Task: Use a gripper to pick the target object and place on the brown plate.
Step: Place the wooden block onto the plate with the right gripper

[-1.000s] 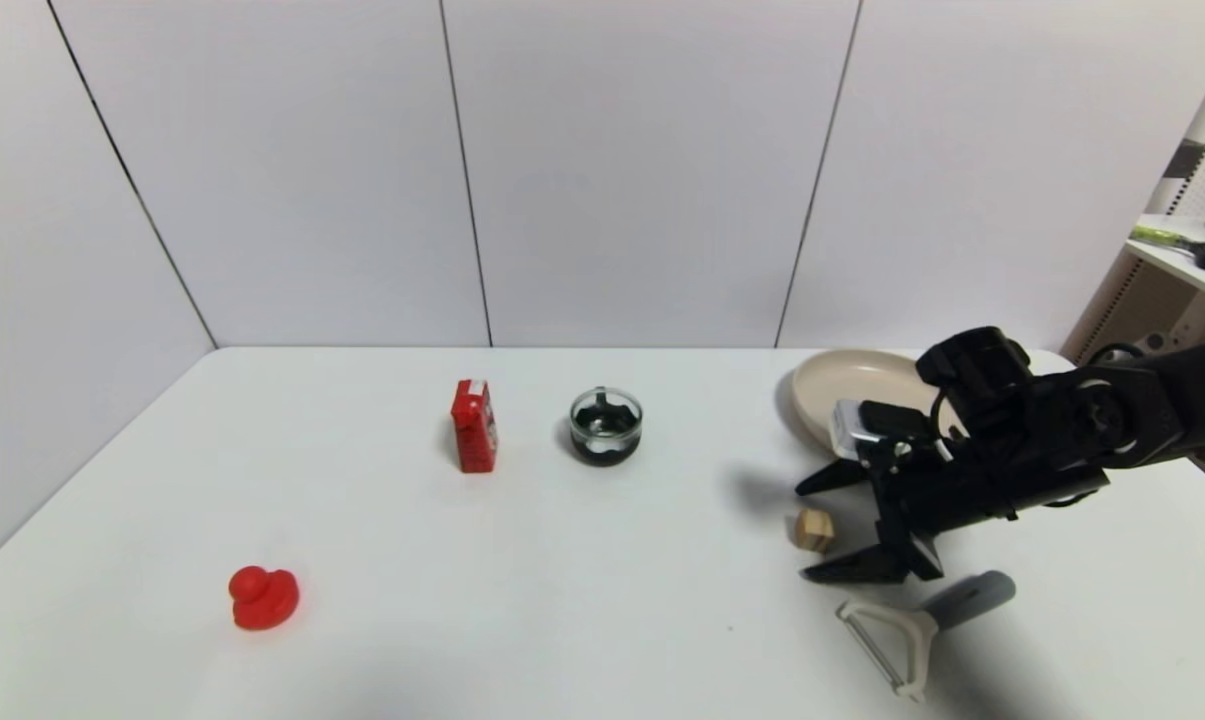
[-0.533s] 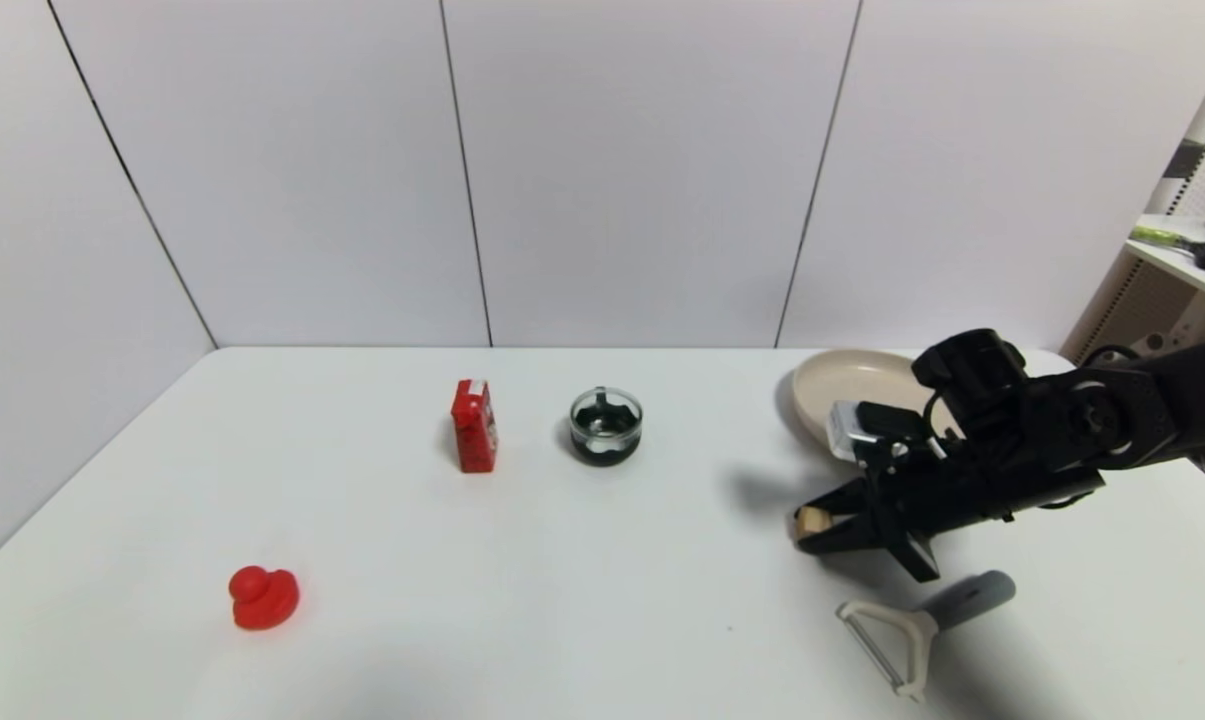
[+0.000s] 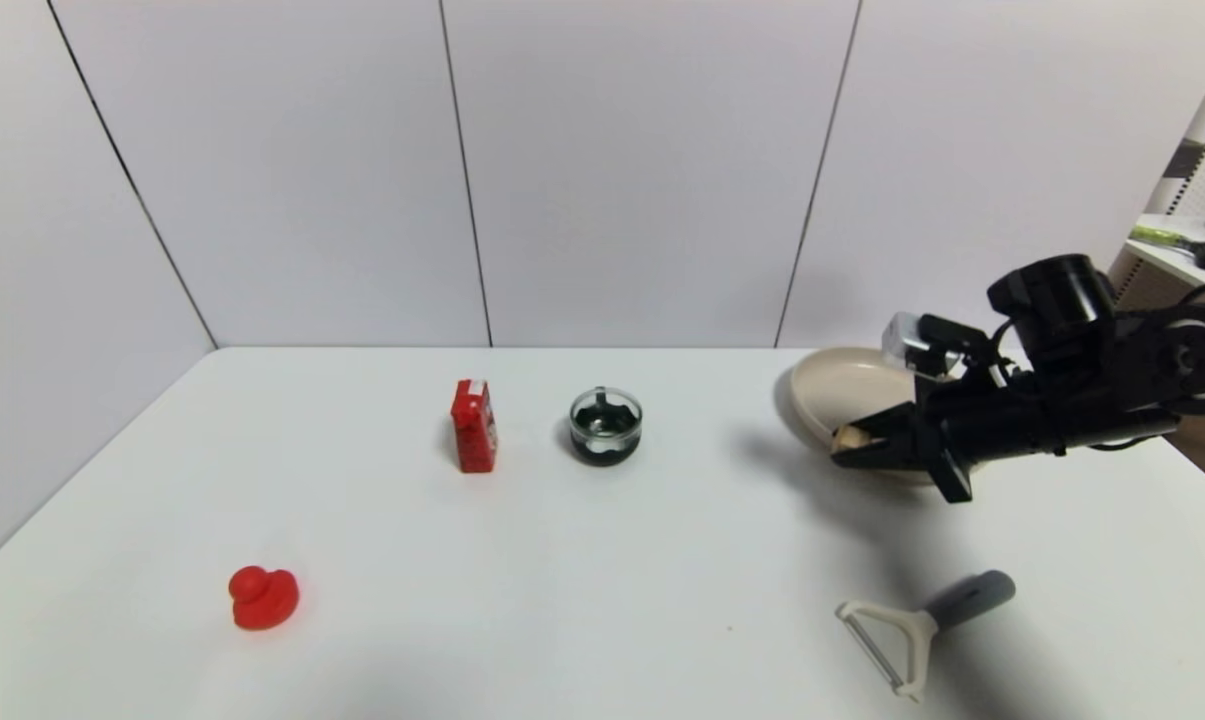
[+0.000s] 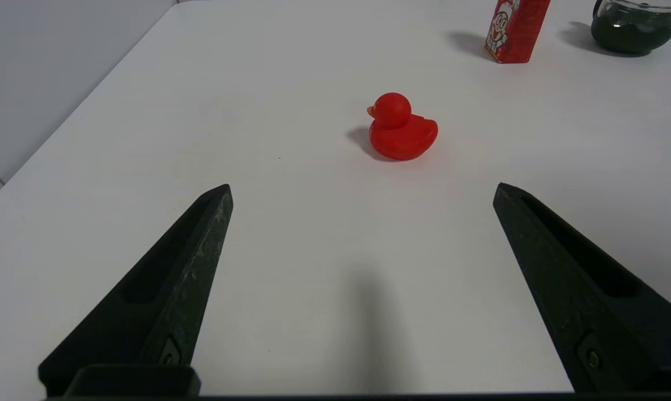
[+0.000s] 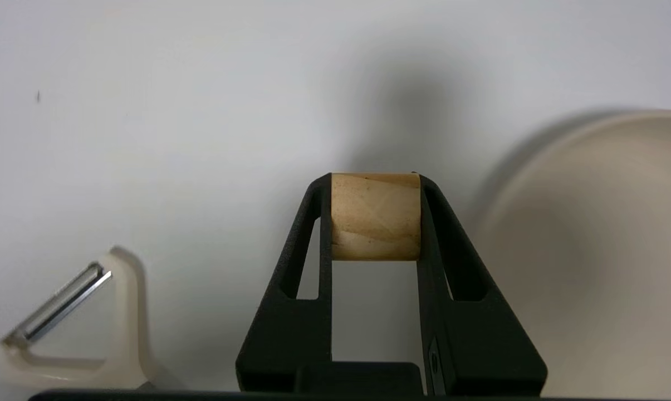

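My right gripper [image 3: 847, 446] is shut on the tan wooden cube [image 3: 847, 435] and holds it in the air at the near left rim of the brown plate [image 3: 827, 395]. In the right wrist view the cube [image 5: 375, 216] sits clamped between the two black fingertips, with the plate [image 5: 602, 245] beside it below. My left gripper [image 4: 363, 192] is open and empty over the table's front left, facing the red duck; it does not show in the head view.
A white peeler with a grey handle [image 3: 922, 620] lies at the front right. A red carton [image 3: 474, 425] and a small dark glass bowl [image 3: 605, 425] stand mid-table. A red duck [image 3: 262, 597] sits at the front left. A shelf [image 3: 1187, 255] stands at the far right.
My right gripper closed on the cube on the table, then lifted it up and back towards the plate. The left arm has not moved.
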